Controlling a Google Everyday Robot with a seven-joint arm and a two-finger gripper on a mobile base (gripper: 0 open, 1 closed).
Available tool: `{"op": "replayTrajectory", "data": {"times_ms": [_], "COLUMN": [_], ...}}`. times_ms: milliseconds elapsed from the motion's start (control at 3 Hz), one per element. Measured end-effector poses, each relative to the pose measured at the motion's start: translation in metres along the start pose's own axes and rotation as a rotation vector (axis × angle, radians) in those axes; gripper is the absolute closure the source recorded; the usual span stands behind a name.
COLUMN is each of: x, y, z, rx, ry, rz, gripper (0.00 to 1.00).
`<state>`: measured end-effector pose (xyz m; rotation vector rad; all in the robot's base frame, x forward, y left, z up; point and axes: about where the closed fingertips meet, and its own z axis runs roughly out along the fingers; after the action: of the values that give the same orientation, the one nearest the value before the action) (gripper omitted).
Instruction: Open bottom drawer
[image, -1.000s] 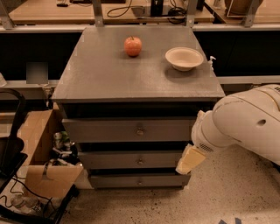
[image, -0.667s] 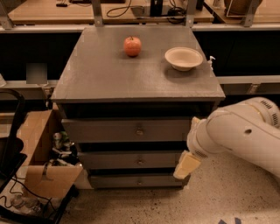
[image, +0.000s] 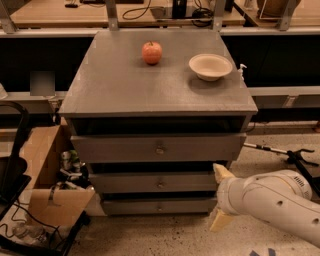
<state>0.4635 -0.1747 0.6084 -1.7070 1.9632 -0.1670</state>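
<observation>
Low in the grey cabinet (image: 150, 95), the bottom drawer (image: 135, 206) sits left of our gripper (image: 222, 196), whose fingers we see spread.

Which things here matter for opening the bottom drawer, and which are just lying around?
For the job:
bottom drawer
its knob
gripper, open, low beside the drawer's right end

Just lying about:
apple and bowl on the cabinet top
top drawer, middle drawer
cardboard box, left
</observation>
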Motion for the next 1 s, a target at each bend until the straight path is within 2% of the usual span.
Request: {"op": "replayTrajectory", "data": {"times_ms": [333,1000], "x": [0.0231,0.0222], "y": [0.0144,0.0168], "z": [0.0245,0.0318], "rx": [-0.030,-0.035], "ry": [0.021,0.034], "rz": [-0.081,-0.081], "gripper": [0.00,0.00]}}
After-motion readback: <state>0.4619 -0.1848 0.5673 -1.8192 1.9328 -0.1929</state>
